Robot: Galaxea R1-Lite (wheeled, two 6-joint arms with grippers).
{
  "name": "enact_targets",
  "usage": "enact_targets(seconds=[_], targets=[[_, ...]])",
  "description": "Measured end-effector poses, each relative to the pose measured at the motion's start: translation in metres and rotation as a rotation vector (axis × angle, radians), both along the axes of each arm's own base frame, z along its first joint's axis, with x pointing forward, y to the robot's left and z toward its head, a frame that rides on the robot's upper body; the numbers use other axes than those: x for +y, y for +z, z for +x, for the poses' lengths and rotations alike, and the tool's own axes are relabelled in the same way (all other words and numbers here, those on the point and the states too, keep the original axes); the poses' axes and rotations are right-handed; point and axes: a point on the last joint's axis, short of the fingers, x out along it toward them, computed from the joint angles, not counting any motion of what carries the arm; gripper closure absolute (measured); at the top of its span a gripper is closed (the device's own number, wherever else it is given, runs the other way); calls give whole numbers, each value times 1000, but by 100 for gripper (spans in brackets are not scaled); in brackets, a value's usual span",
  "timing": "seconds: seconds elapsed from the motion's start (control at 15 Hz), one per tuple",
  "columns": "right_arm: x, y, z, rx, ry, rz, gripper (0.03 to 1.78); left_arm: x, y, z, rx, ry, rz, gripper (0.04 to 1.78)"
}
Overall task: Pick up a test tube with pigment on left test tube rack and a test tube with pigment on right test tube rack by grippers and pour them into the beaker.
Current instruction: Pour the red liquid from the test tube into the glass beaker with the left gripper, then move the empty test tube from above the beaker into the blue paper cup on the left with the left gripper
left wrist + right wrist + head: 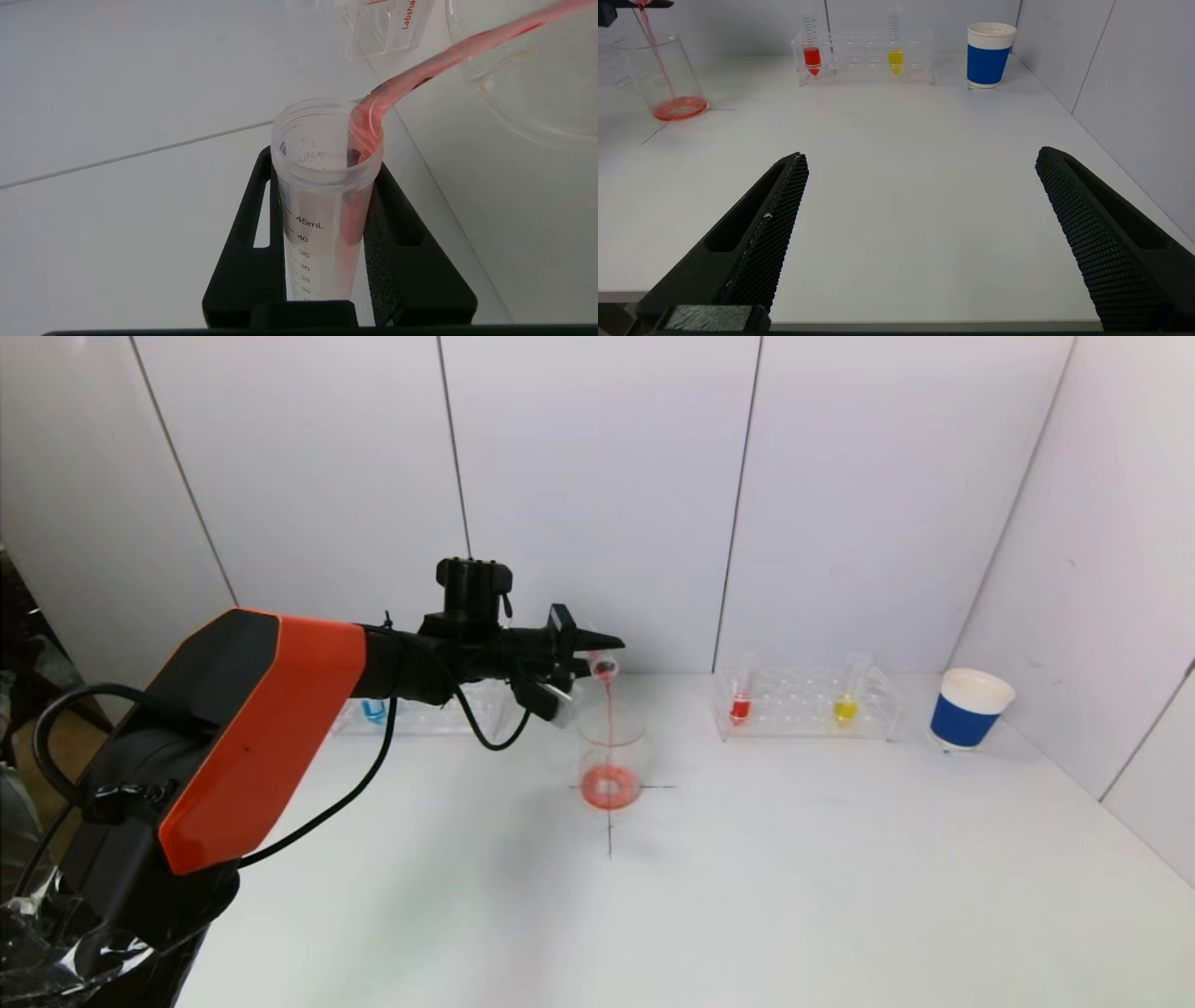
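Note:
My left gripper (583,658) is shut on a clear test tube (322,200), tipped over the beaker (611,756) at the table's middle. A thin stream of red pigment (420,70) runs from the tube's mouth into the beaker, where red liquid covers the bottom. Behind the left arm stands the left test tube rack (420,714), holding a tube of blue pigment (374,711). The right test tube rack (805,705) holds a red tube (740,707) and a yellow tube (845,709). My right gripper (922,158) hangs open and empty over the table's near edge, out of the head view.
A blue and white paper cup (969,707) stands right of the right rack, close to the side wall. A black cross mark (610,821) on the white table lies under the beaker. Walls close off the back and right side.

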Motion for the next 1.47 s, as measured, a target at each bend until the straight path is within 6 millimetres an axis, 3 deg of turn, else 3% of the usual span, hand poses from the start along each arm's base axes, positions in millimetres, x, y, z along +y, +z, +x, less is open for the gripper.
enact_targets(seconds=[0.87,1.47], targets=[[0,0,0,0,1,0,4,0,5,-1,-125,-9,-3,133],[0,0,0,0,0,0,4,-1,-1,-2,-94,-5,1,133]])
